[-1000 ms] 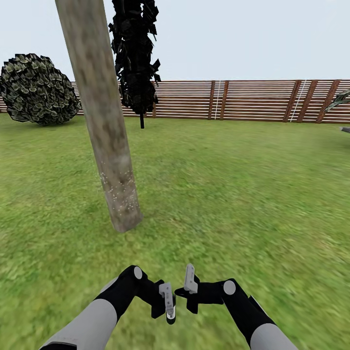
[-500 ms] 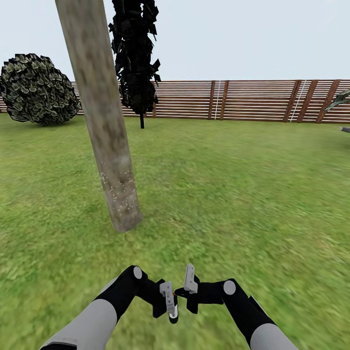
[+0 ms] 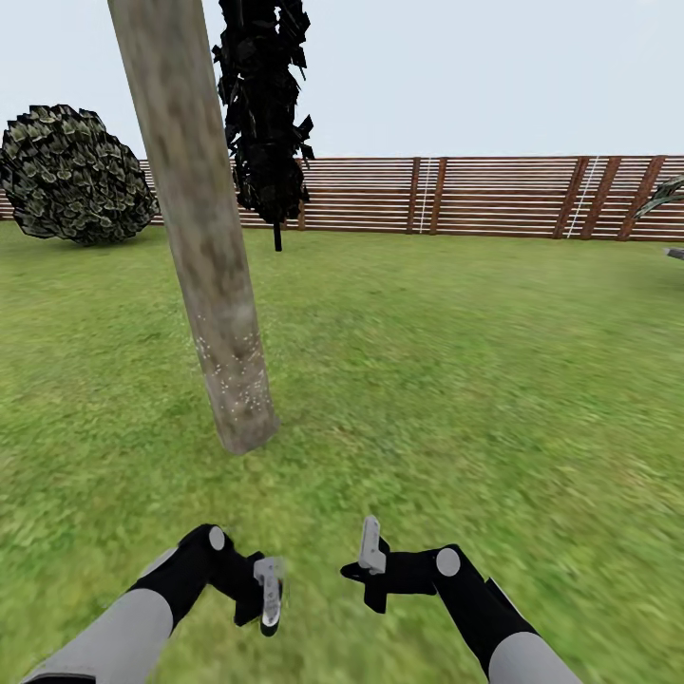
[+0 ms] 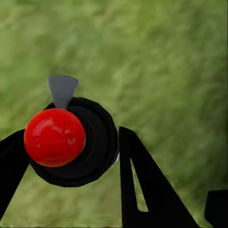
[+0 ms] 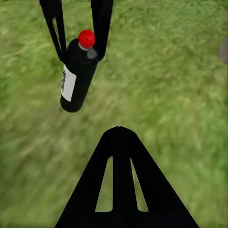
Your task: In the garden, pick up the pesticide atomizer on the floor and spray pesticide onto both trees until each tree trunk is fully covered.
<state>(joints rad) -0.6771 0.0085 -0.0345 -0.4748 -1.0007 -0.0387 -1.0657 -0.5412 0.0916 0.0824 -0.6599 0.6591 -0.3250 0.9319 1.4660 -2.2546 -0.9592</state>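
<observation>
Left claw [image 3: 269, 597]: fingers closed on the pesticide atomizer [image 5: 78, 73], a dark bottle with a white label and a red cap. In the right wrist view the two black fingers pinch the bottle at its neck, and the bottle hangs clear above the floor [image 3: 456, 380]. In the left wrist view the red cap [image 4: 54, 137] sits tight against one black finger [image 4: 142, 185].

Right claw [image 3: 370, 551]: holds nothing visible. Both fingers show in its wrist view, closed against each other. It sits at 3 o'clock of the left claw, a gap between them.

Tree trunk [image 3: 204, 247]: mottled grey-brown, leaning, at 12 o'clock of the left claw, pale specks on its lower part.

Behind it: a dark slim tree [image 3: 264, 114], a round bush [image 3: 71, 176] and a slatted fence [image 3: 456, 195].
</observation>
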